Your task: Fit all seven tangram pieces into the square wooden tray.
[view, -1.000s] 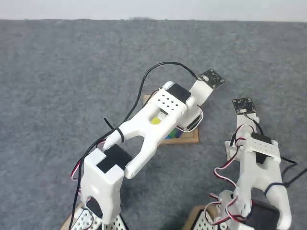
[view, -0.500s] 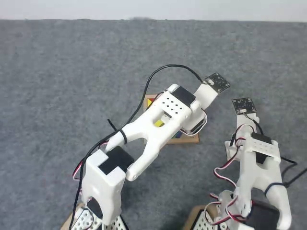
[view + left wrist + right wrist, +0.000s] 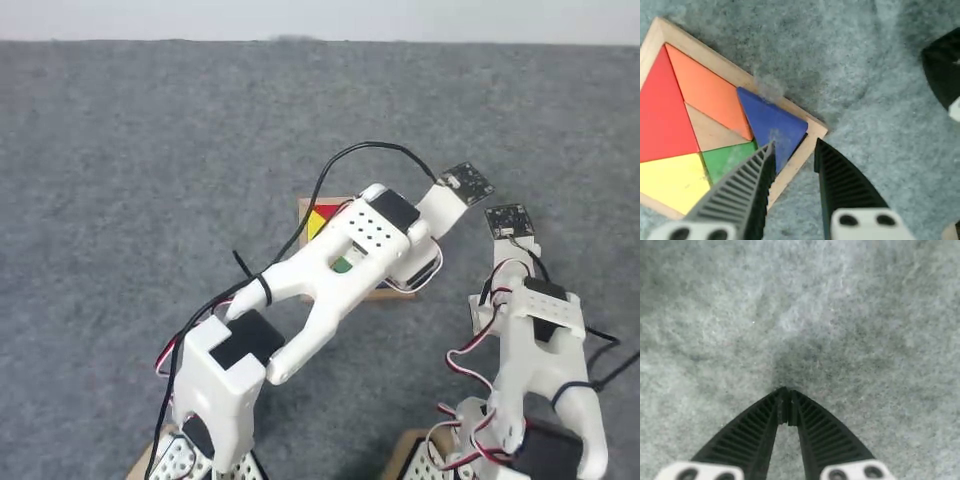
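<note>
The left arm (image 3: 340, 262) has swung right; its empty, slightly parted jaws hover over the tray's (image 3: 816, 131) blue triangle (image 3: 771, 120), seemingly unseated.

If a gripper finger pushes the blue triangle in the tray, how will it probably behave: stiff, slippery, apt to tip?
The blue triangle looks like a flat painted block, so probably stiff and light. Its smooth face may let a finger slip. A dark gap beside the tray rim suggests it sits unevenly, so it may rock or slide, not roll.
</note>
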{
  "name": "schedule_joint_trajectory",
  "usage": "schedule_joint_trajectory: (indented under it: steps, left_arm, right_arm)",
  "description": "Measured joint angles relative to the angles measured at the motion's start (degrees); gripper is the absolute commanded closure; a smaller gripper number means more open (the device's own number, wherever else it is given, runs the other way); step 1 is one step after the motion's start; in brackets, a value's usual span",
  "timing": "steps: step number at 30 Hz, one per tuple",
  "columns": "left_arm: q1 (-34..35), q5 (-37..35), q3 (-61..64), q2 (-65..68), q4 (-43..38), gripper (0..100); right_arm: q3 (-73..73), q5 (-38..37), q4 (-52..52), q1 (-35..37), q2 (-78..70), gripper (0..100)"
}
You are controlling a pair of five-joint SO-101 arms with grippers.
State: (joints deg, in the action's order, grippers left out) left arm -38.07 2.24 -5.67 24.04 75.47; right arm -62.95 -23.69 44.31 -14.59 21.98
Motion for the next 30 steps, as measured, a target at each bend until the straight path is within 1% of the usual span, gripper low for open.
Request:
schedule_joint_trajectory:
  steps: [4, 11, 21, 30]
  left_arm:
    - [0.00, -0.18, 0.00, 0.09, 0.00, 87]
    - [0.00, -0.53, -0.18, 7.12, -3.52, 87]
    - [0.09, -0.26, -0.26, 6.77, -2.55, 87]
    - [4.66, 0.09, -0.18, 6.77, -1.85, 87]
  right_arm:
    - [0.00, 0.00, 0.00, 0.00, 0.00, 99.1]
    - [0.00, 0.00, 0.00, 0.00, 0.00, 99.1]
    - [0.00, 0.00, 0.00, 0.00, 0.00, 99.1]
    - [0.00, 0.00, 0.00, 0.00, 0.00, 99.1]
